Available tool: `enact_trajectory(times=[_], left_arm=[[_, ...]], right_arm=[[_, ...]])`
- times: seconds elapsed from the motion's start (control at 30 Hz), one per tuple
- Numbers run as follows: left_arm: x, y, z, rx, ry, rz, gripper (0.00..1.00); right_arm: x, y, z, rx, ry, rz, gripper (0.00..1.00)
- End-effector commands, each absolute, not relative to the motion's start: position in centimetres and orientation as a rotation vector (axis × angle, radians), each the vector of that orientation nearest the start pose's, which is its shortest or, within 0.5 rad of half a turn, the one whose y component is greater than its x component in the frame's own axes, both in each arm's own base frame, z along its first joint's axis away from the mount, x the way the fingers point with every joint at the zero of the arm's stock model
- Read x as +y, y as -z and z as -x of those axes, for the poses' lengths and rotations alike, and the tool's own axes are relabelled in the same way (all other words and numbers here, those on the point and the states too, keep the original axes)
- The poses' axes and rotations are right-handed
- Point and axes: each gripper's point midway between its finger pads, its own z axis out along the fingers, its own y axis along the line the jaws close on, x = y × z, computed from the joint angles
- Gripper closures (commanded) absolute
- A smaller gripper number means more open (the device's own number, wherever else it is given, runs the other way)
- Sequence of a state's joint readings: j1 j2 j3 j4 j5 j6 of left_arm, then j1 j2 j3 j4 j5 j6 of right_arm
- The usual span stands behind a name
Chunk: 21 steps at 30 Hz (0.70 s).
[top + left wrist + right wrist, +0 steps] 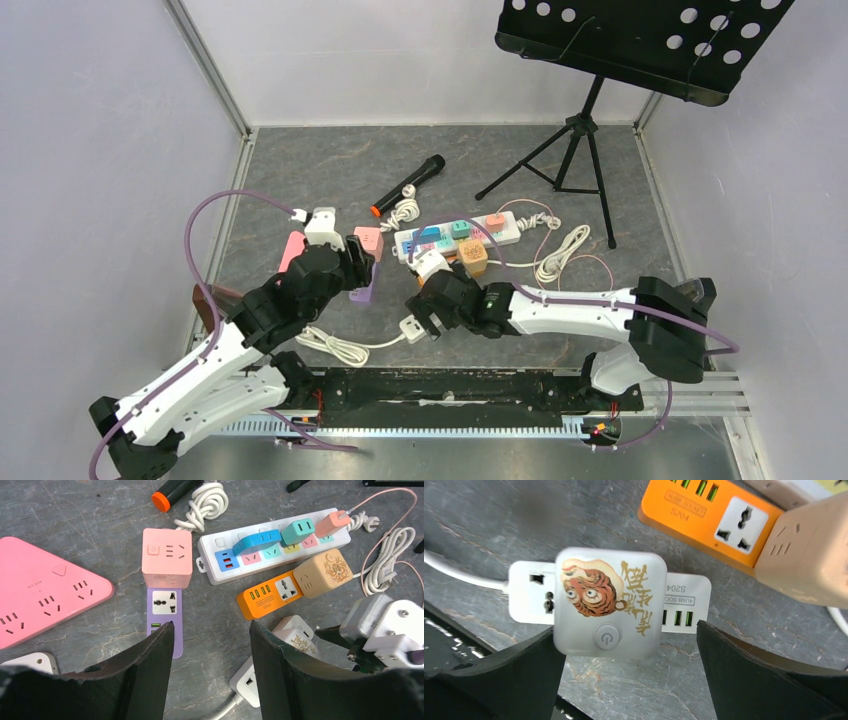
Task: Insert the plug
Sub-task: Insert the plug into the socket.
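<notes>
My right gripper (625, 629) is spread wide and holds nothing. Its two dark fingers (519, 675) stand on either side of the white tiger-print plug cube (609, 602). The left one is just beside the cube's lower corner and the right one is clearly apart from it. The cube sits on top of the white socket strip (531, 592), covering its middle. One universal socket shows on the cord side and the green USB ports on the other. I cannot tell whether the cube's pins are fully seated. Just beyond lies the orange strip (719, 520), with a beige cube adapter (809, 555) at its end.

My left gripper (211, 626) is also open and empty. It hangs above the grey desk (300, 170) with one finger over the near end of the purple strip (165, 610). A pink cube (166, 564) sits at that strip's far end. A pink triangular strip (45, 595) lies off to the left. The long white power strip (212, 565), carrying blue, teal and salmon adapters, lies further back.
</notes>
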State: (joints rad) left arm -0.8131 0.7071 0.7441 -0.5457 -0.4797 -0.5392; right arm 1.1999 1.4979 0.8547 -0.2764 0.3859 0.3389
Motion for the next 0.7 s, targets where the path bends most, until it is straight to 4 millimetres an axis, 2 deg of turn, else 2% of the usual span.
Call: enact_trajectory(times=[0.0,0.13,0.23,0.4,0.47,0.6,0.63,0.67], left_arm=[[-13.8,-22.8,-22.7,1.950,0.363,0.025,0.37],[-13.7,-23.0,-22.7,1.939,0.363,0.022,0.36],[-13.8,-23.1,-22.8,1.930,0.369,0.024,0.36],[-14.0,-23.1,-23.0,1.927,0.381,0.020,0.36],[-14.0,-23.1,-23.0,1.925,0.380,0.019,0.36],[-13.8,-22.9,-23.1,1.926,0.372,0.022,0.36],[-13.7,-22.9,-23.1,1.924,0.371,0.024,0.35],[-13.7,-22.9,-23.1,1.925,0.369,0.024,0.35]], right_arm=[[32.3,-10.3,-18.0,2.213,-0.328,0.896,0.02],[33.1,-10.4,-17.8,2.228,-0.343,0.956,0.02],[33.1,-9.6,-18.1,2.258,-0.306,0.967,0.02],[32.7,-8.4,-18.8,2.335,-0.267,0.927,0.12],[32.7,-8.1,-19.0,2.347,-0.260,0.921,0.17],[32.5,-7.2,-19.0,2.377,-0.254,0.923,0.33],[32.4,-7.0,-19.0,2.380,-0.253,0.926,0.38],[32.3,-6.7,-18.9,2.384,-0.249,0.928,0.49]])
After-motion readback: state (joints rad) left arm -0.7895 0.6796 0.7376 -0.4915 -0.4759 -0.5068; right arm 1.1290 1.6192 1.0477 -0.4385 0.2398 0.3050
